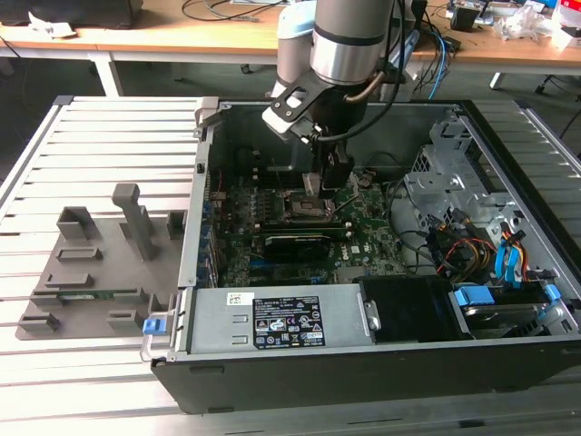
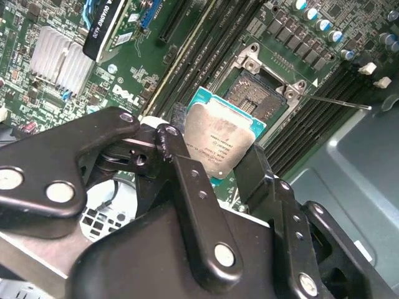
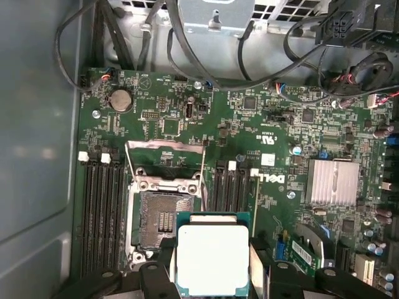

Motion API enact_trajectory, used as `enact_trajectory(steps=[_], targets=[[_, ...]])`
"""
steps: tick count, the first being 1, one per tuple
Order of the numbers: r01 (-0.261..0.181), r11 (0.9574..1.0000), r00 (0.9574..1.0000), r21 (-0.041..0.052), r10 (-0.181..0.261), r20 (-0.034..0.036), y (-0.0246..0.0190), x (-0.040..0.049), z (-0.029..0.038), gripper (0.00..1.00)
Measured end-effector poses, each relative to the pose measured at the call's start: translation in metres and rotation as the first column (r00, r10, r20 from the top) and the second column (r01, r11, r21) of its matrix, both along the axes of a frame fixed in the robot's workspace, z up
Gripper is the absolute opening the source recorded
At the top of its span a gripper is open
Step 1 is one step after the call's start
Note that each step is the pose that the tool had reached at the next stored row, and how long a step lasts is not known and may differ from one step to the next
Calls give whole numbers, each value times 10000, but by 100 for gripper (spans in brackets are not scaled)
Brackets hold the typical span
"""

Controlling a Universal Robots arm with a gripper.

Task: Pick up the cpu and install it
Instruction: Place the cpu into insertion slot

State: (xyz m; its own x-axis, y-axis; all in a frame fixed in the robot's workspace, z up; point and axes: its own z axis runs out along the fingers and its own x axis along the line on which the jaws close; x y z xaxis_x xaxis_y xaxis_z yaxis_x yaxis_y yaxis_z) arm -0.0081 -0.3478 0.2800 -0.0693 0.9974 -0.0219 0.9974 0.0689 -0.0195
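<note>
The cpu (image 2: pixel 218 140), a small square chip with a pale metal top and a green rim, sits between my gripper's (image 2: pixel 215 156) black fingers (image 2: pixel 177 149), which are shut on its edges. In the first wrist view the cpu (image 3: pixel 213 258) hangs beside and partly over the open black socket (image 3: pixel 163 218), whose metal load plate (image 3: pixel 165 156) is lifted. In the exterior view the gripper (image 1: pixel 325 182) reaches down into the open computer case (image 1: pixel 300 372), holding the cpu (image 1: pixel 311 184) just above the socket (image 1: pixel 302 211) on the green motherboard.
Memory slots (image 3: pixel 103 212) flank the socket, and a finned heat sink (image 3: pixel 333 182) lies further along the board. Cables (image 1: pixel 454 245) and a metal drive cage (image 1: pixel 449 177) fill the case at the exterior view's right. A grey parts fixture (image 1: pixel 91 263) lies outside the case.
</note>
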Motion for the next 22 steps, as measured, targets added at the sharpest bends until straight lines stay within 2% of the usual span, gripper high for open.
enact_trajectory(steps=[3,9,12,15,17,20,21,22], targets=[[0,10000,10000,1,0,1,0,0,-56,55],[1,10000,10000,0,-1,0,1,0,-101,55],[0,10000,10000,1,0,1,31,0,-121,55],[-1,10000,10000,0,1,0,91,0,-138,55],[0,10000,10000,1,0,1,152,-1,-154,55],[1,10000,10000,0,-1,1,190,-1,-169,55],[1,10000,10000,0,-1,0,211,-1,-184,55],[0,10000,10000,1,0,1,255,-1,-231,55]])
